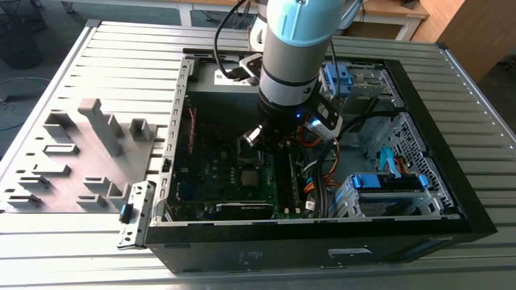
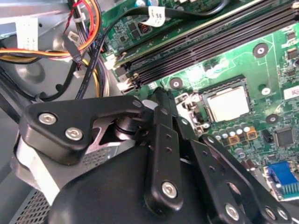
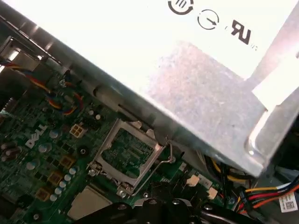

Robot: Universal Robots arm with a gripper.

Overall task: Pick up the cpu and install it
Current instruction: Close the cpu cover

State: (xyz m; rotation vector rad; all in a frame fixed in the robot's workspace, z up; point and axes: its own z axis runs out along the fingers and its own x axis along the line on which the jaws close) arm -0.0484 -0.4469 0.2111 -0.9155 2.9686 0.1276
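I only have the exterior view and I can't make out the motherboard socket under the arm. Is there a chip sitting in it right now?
Observer: Yes. In the second wrist view the cpu, a silver-grey square, lies flat inside the dark frame of the socket.
Operator: Is the retaining cover shut over it?
Observer: No. In the first wrist view the metal load plate stands hinged open beside the cpu, so the chip's top is uncovered.
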